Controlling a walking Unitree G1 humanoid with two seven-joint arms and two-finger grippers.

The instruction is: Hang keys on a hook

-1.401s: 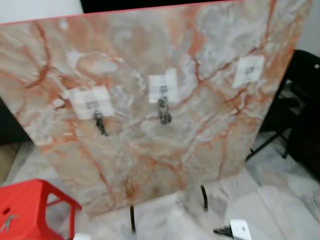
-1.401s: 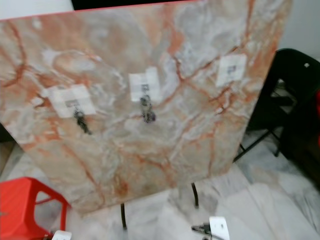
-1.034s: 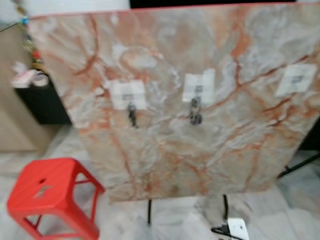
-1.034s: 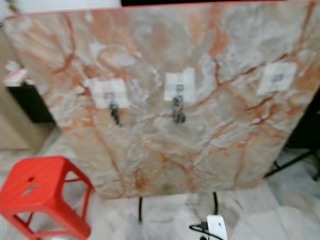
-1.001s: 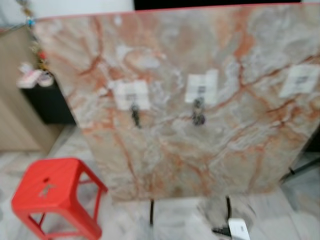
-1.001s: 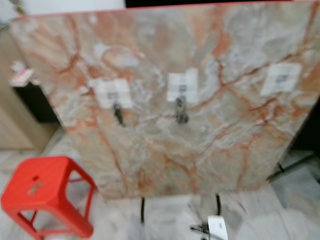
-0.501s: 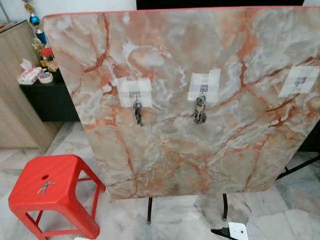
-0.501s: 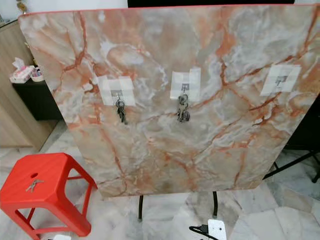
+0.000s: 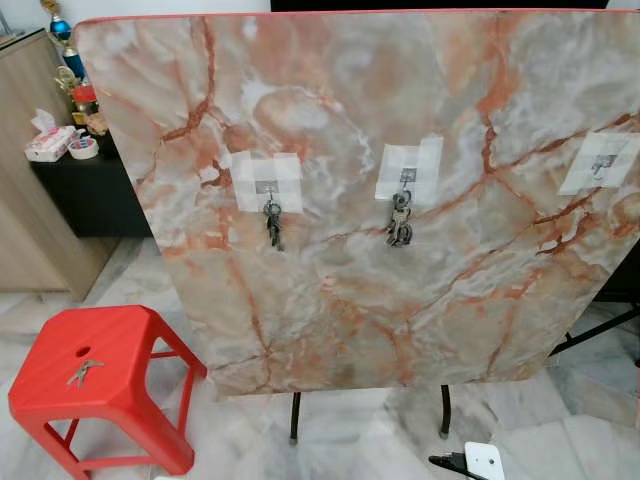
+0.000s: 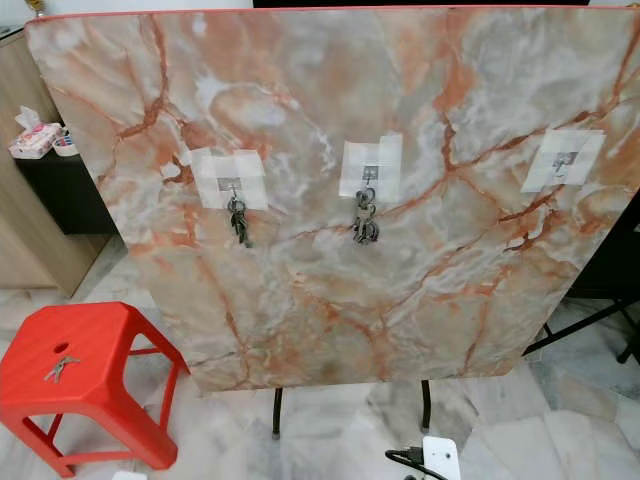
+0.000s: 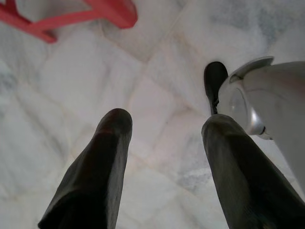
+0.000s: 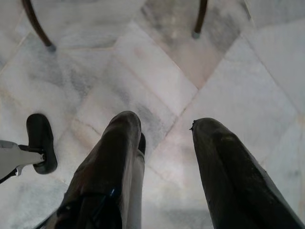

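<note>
Camera view now steadier; keys (image 9: 85, 373) on red stool (image 9: 60, 400), well apart from both empty, parted, floor-pointing claws (image 11: 162, 129) (image 12: 164, 126).

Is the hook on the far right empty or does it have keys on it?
Empty. The right hook is bare on its white patch, unlike the two other hooks.

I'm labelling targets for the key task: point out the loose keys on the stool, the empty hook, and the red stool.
loose keys (image 9: 84, 372), left eye view, middle of the bunch
empty hook (image 9: 601, 166), left eye view, the metal hook
red stool (image 9: 130, 345), left eye view, bare seat top
</note>
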